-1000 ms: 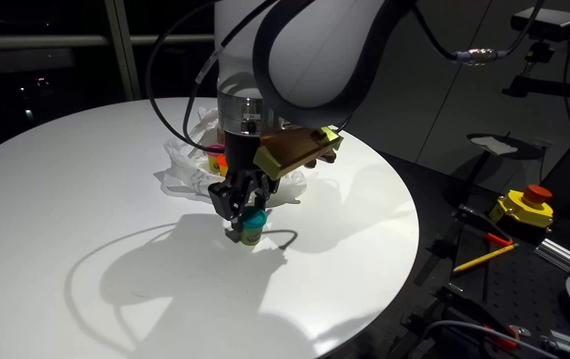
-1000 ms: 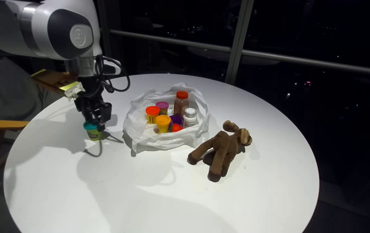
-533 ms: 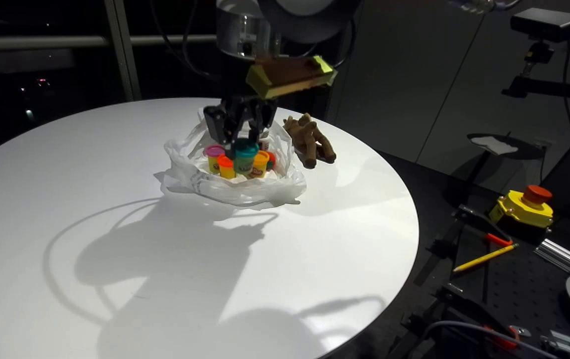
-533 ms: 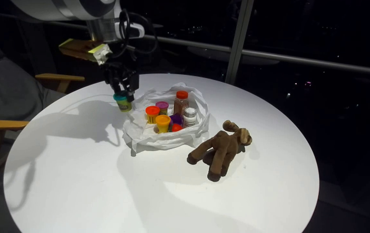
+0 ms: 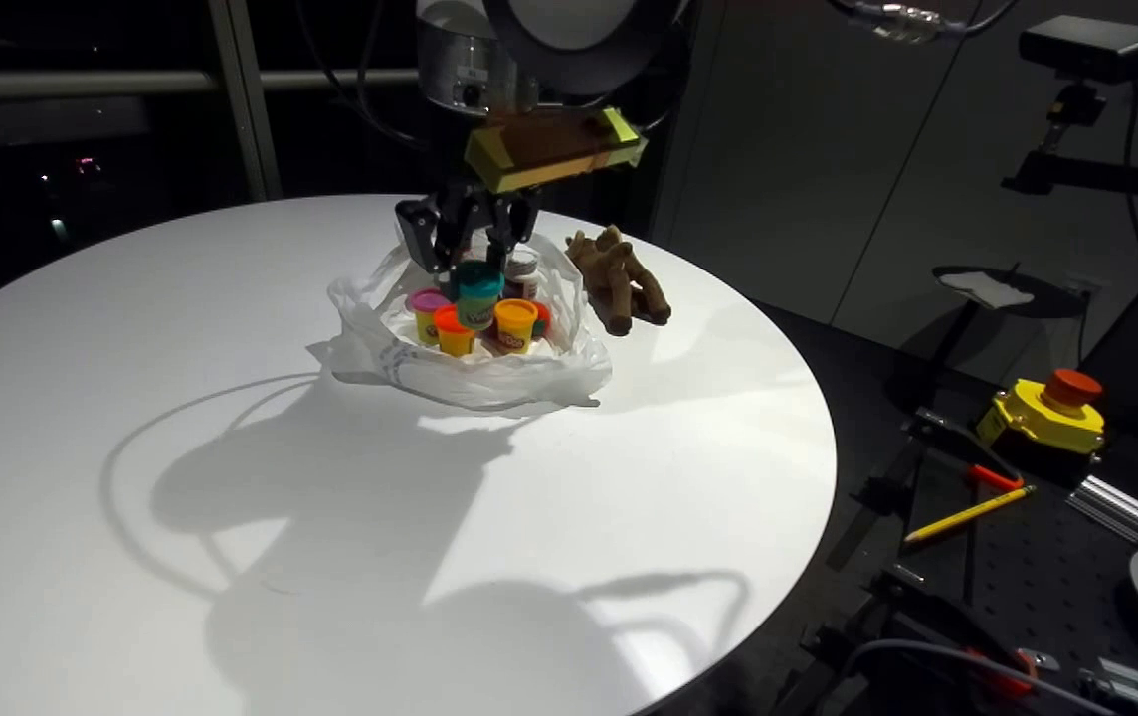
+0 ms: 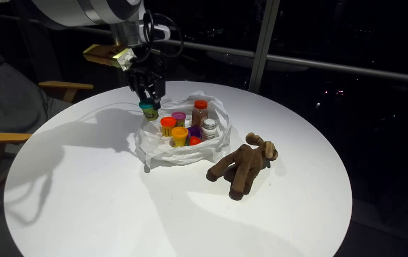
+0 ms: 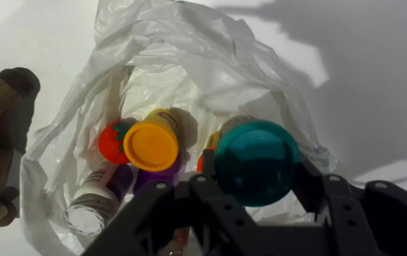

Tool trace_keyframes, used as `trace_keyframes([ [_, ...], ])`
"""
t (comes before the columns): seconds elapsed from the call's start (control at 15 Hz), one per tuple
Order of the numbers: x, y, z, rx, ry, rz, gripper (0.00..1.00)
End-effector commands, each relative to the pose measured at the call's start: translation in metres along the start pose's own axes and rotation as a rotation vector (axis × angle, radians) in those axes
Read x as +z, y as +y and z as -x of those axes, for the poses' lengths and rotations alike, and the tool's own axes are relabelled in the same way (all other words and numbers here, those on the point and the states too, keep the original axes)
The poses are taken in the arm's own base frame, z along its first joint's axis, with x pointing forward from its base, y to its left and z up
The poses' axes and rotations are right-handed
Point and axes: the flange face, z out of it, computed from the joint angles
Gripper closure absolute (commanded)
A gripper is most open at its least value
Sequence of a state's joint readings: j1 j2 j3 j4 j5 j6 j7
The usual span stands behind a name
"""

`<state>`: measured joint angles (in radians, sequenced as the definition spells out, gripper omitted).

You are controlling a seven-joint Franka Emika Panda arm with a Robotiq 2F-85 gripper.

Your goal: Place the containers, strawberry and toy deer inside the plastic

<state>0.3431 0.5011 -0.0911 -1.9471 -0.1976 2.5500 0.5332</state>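
My gripper (image 7: pixel 256 166) is shut on the teal-lidded container (image 7: pixel 257 156) and holds it upright above the near side of the white plastic bag (image 6: pixel 182 157). In an exterior view the container (image 6: pixel 150 113) hangs by the bag's edge. Inside the bag are the strawberry (image 7: pixel 112 145), a yellow-lidded container (image 6: pixel 179 136), an orange-lidded container (image 6: pixel 168 126), a pink-lidded container (image 6: pixel 179 117), a purple container (image 6: pixel 194 131), an orange-capped bottle (image 6: pixel 199 115) and a white-lidded jar (image 6: pixel 209 129). The brown toy deer (image 6: pixel 243 164) lies on the table outside the bag.
The round white table (image 6: pixel 118 214) carries the bag and the deer. A wooden-armed chair (image 6: pixel 4 137) stands beside it. A yellow box with a red button (image 5: pixel 1042 413) and a pencil (image 5: pixel 967 515) are on a dark surface off the table.
The gripper has lifted the teal-lidded container off the table and carried it over to the bag. The deer and the bag's contents have not moved.
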Motion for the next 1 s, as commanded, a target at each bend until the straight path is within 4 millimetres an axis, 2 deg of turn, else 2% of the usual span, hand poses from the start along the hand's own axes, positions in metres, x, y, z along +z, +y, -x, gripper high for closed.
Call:
trace_keyframes([
  [0.0,0.02,0.012,-0.008,0.03,0.008,0.042,0.72],
  [0.33,0.043,0.021,0.0,0.055,-0.021,0.034,0.72],
  [0.93,0.063,0.012,-0.004,0.079,0.079,-0.029,0.72],
])
